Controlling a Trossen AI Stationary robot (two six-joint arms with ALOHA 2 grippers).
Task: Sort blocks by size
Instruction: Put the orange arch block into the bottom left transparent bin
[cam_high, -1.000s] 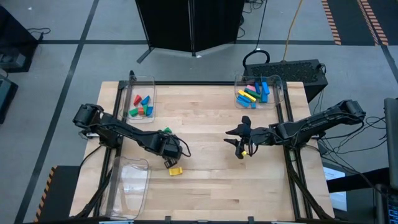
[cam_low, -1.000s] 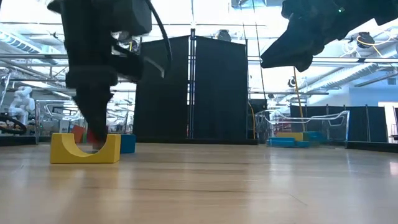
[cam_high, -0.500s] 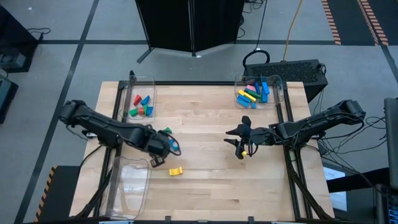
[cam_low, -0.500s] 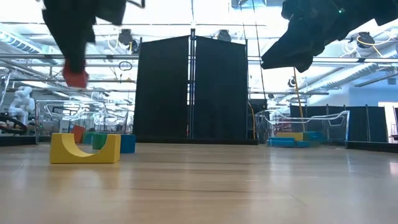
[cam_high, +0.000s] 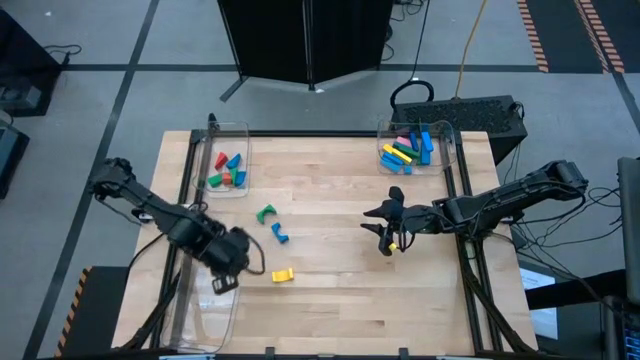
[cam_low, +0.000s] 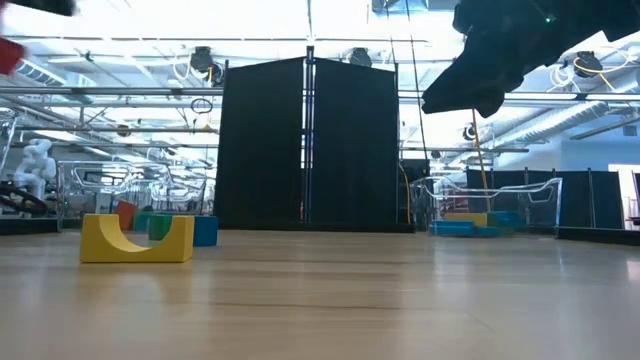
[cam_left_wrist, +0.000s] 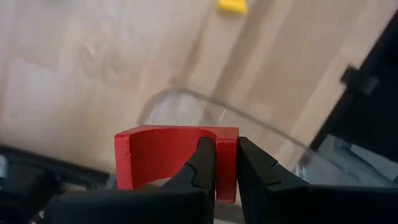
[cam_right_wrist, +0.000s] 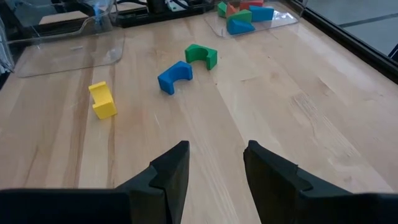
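My left gripper (cam_high: 222, 281) hangs over the clear near-left bin (cam_high: 205, 305), shut on a red arch block (cam_left_wrist: 165, 155); that block shows in the low view's top left corner (cam_low: 8, 55). A yellow arch block (cam_high: 283, 274) lies on its flat back on the table, legs up. Farther off lie a blue arch (cam_high: 279, 233) and a green arch (cam_high: 265, 213). My right gripper (cam_high: 385, 238) waits open above the table's right half, nothing between its fingers (cam_right_wrist: 168, 171). My left gripper pinches the red arch block between its two fingers at one end of the arch (cam_left_wrist: 226, 168), beside the curved cut-out. The fingers come from above, pointing down. The block is lifted clear, above the clear bin's rim (cam_left_wrist: 211, 106).
A clear bin at the far left (cam_high: 228, 165) holds several short blocks. Another at the far right (cam_high: 410, 148) holds several longer bars. Dark frame rails run along the table's left and right edges. Bare wood lies between the two arms.
My left gripper has risen from beside the yellow arch and swung toward the table's near left corner, carrying the red block up and over the clear bin. The green and blue arches, covered by the arm before, now show. My right arm has kept still.
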